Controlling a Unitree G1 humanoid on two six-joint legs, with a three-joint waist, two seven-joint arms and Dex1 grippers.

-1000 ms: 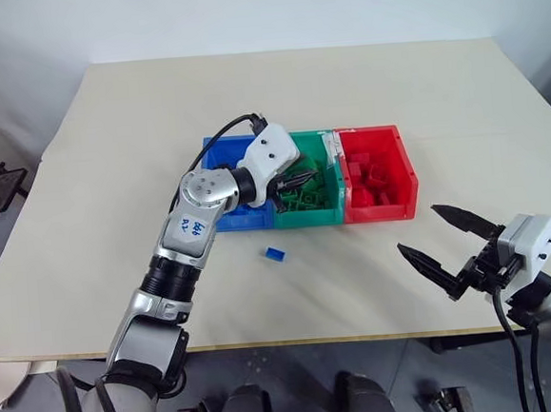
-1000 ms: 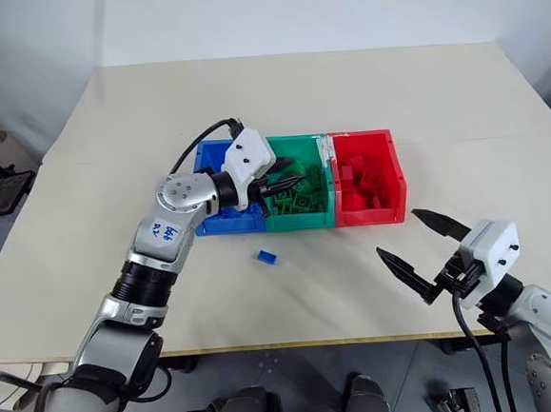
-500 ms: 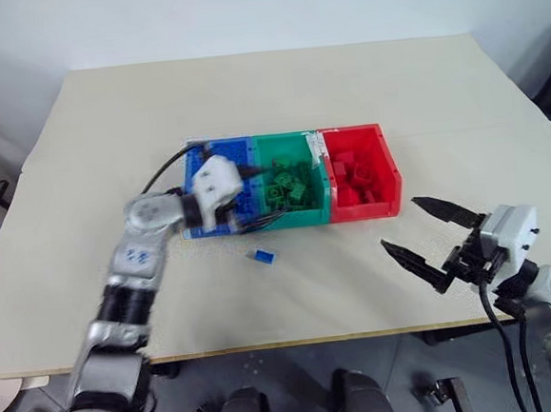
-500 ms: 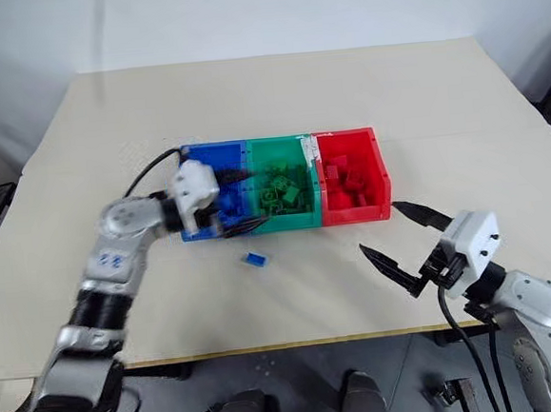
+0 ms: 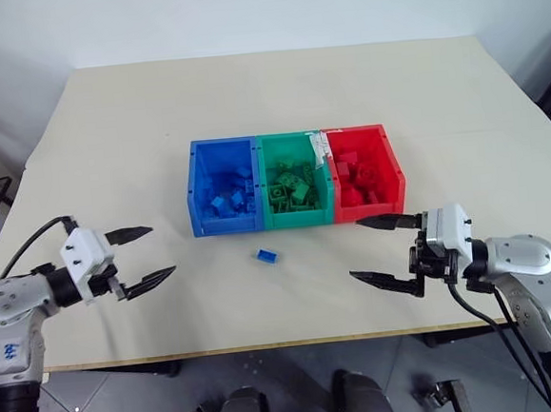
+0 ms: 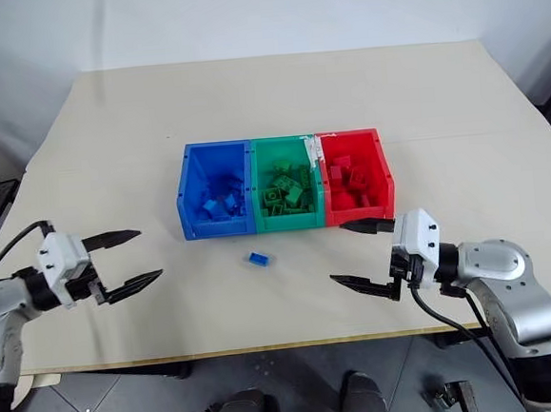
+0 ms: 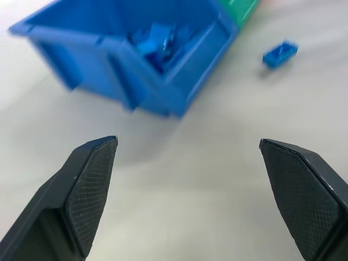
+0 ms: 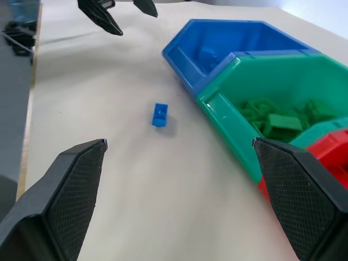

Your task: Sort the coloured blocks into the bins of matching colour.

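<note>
One small blue block (image 5: 268, 256) lies loose on the table in front of the bins. The blue bin (image 5: 227, 222), green bin (image 5: 298, 217) and red bin (image 5: 369, 208) stand side by side, and each holds several blocks of its own colour. My left gripper (image 5: 162, 249) hovers open and empty at the front left, well left of the loose block and pointing toward it. On the front right, my right gripper (image 5: 355, 249) is open and empty too, pointing left at the block from below the red bin. The right wrist view shows the block (image 8: 160, 115) ahead between the fingers.
The beige table (image 5: 276, 91) stretches wide behind the bins. Its front edge runs just below both grippers. A white label sticks up between the green and red bins (image 5: 321, 145).
My left arm has swung out of the green bin to the front left, and its jaws have opened. My right gripper has turned to point left and shifted a little inward.
</note>
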